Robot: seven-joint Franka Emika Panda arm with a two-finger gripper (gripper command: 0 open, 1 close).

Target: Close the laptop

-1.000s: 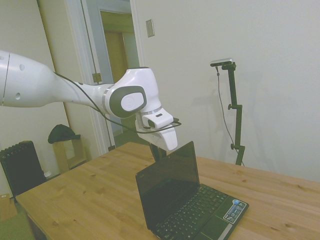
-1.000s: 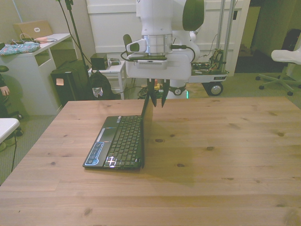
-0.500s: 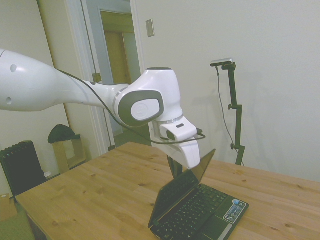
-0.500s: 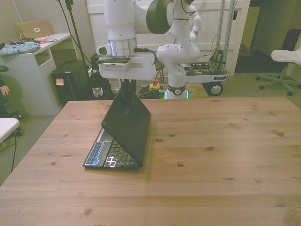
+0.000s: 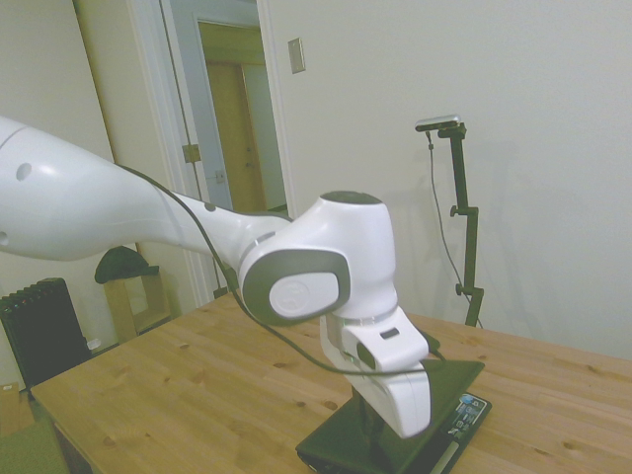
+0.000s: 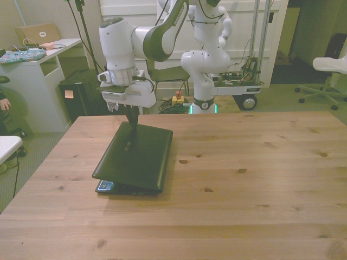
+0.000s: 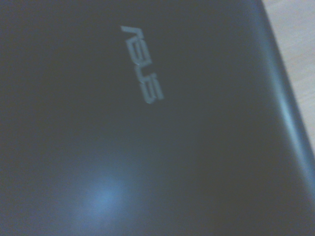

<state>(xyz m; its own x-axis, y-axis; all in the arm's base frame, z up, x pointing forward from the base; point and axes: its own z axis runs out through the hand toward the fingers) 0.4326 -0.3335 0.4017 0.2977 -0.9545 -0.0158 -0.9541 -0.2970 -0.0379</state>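
Observation:
The black laptop (image 6: 138, 157) lies on the wooden table (image 6: 244, 162) toward the front view's left. Its lid is down almost flat, with a thin gap left at the front edge, where a corner of the base and its sticker (image 6: 105, 186) still show. My gripper (image 6: 130, 123) points down with its fingers together, the tips resting on the lid near its far edge. In the side view the dark fingers show below and left of the white hand, and the lid (image 5: 449, 375) shows around it. The wrist view is filled by the dark lid with its pale logo (image 7: 142, 64).
Bare table stretches to the front view's right of the laptop. Beyond the table stand a white desk (image 6: 38, 59), a dark box (image 6: 81, 89) and an office chair (image 6: 331, 65). A black radiator (image 5: 39, 336) stands off the table in the side view.
The lid has swung from upright to nearly flat on the base. My gripper followed it down and toward the front view's left, staying on the lid.

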